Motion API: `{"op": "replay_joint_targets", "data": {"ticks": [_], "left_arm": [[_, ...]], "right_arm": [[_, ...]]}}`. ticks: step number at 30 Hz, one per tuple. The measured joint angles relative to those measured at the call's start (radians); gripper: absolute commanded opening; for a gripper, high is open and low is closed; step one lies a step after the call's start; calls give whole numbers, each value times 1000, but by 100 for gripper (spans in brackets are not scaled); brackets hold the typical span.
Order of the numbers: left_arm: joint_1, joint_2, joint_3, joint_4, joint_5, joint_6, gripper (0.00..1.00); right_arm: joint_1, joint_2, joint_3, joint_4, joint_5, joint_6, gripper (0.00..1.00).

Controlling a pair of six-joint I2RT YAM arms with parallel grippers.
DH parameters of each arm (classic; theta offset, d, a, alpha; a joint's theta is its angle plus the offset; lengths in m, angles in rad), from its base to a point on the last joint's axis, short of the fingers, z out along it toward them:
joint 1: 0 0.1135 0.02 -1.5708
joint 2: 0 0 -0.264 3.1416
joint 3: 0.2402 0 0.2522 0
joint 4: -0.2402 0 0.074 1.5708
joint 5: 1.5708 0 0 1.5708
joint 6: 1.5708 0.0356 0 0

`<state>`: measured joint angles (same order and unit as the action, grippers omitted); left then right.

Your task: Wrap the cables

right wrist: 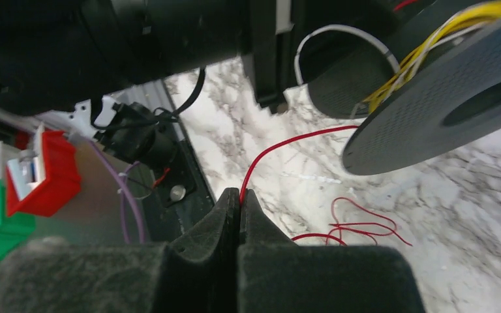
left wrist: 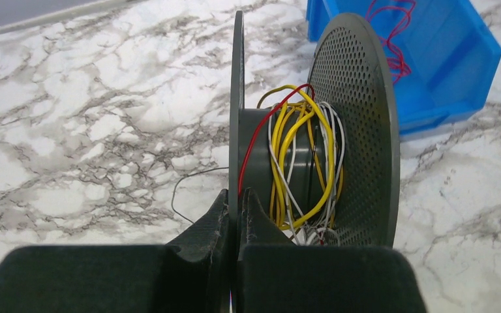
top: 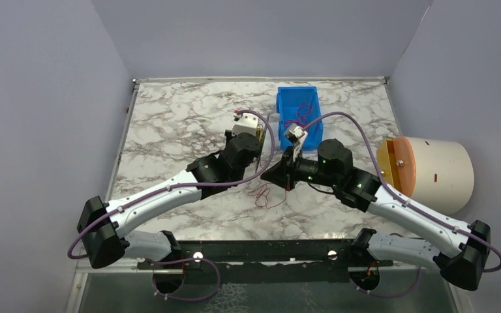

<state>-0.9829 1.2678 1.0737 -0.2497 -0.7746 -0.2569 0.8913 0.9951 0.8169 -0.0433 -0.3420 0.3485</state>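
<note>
spool flange [left wrist: 237,98] in pinch of left gripper [left wrist: 237,197], red cable [right wrist: 280,141] in pinch of right gripper [right wrist: 239,194]

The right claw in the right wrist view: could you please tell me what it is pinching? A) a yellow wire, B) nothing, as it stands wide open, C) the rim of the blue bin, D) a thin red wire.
D: the right claw is shut on a red wire, which runs up from its tips toward the spool.
</note>
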Motion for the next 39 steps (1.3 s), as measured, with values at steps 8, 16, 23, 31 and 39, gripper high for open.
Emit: {"op": "replay_joint_targets", "data": {"ticks": [8, 16, 23, 31, 39], "left_arm": [[0, -8, -27, -85, 111, -8, 0], [0, -63, -43, -141, 236, 2, 0], [0, -114, -63, -188, 330, 26, 0], [0, -146, -67, -232, 397, 57, 0], [0, -209, -74, -267, 462, 100, 0]], "right_arm": [[0, 66, 138, -212, 201, -143, 1], [0, 118, 201, -276, 386, -293, 1], [0, 166, 260, -295, 516, -369, 1], [0, 176, 263, -292, 643, -430, 2], [6, 209, 254, -260, 739, -453, 6]]}}
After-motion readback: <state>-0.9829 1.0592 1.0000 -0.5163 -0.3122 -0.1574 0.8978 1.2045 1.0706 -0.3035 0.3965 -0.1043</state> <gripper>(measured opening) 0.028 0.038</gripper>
